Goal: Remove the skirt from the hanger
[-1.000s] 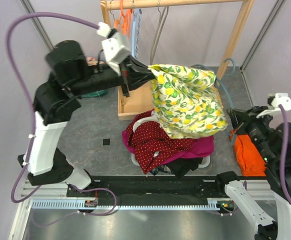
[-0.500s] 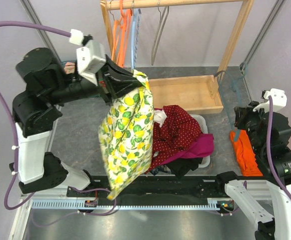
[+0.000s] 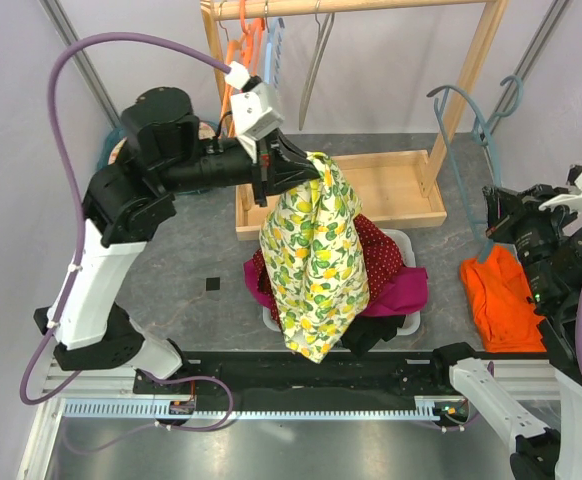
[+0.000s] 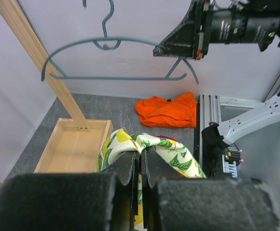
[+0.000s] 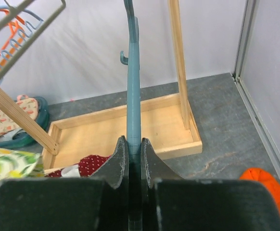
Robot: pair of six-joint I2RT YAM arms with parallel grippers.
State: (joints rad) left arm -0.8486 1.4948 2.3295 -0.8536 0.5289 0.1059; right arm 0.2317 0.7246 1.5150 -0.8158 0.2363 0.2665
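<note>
In the upper middle of the overhead view, the left hand was clenched on the top edge of the lemon-print skirt. The skirt hung free down the centre of the frame, in front of a white basket heaped with red dotted and magenta clothes. It was off the teal hanger and well apart from it. In the right wrist view the right hand grasped that bare hanger edge-on between its fingers, holding it upright before the wooden rack at the upper right. An orange garment lay on the grey bench at the lower right, below the hanger.
</note>
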